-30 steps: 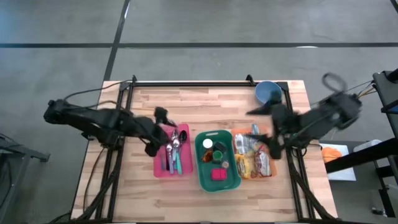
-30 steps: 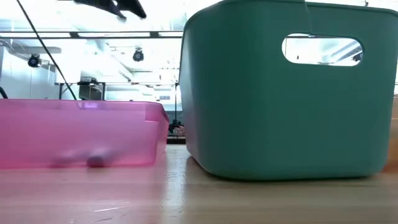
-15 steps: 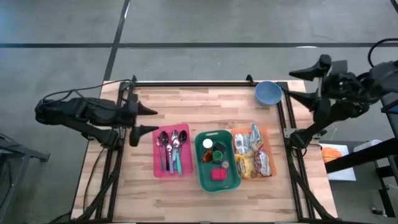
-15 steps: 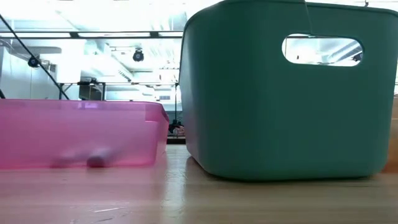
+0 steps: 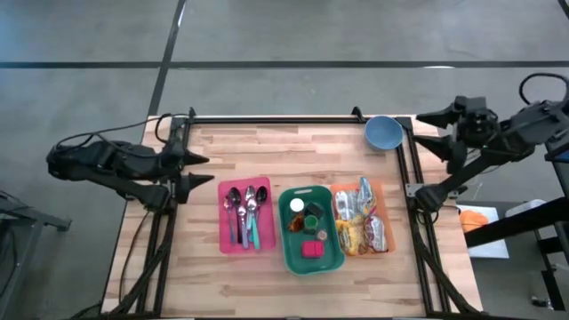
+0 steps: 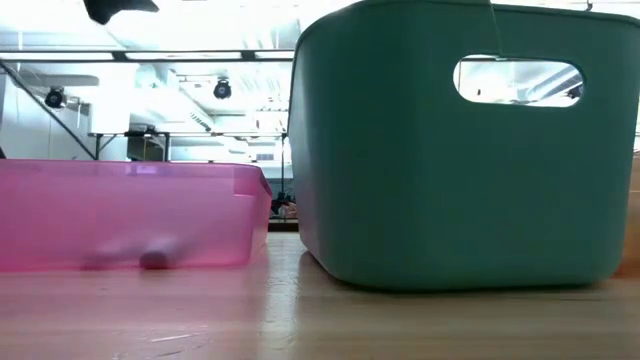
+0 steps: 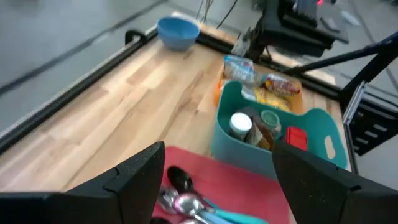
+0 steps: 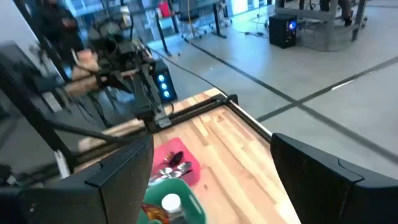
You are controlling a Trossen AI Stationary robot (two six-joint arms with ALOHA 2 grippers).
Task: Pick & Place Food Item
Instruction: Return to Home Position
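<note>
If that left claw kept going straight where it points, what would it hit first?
Probably the pink bin just ahead of the left gripper, though its height is hard to judge.

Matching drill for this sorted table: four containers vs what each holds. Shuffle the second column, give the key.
Containers:
1. pink bin
2. teal bin
3. orange tray
4. blue bowl

Contents:
A. snack packets
B. nothing visible inside
C. spoons
D. jars and a red box

Pairs: 1-C, 2-D, 3-A, 4-B
</note>
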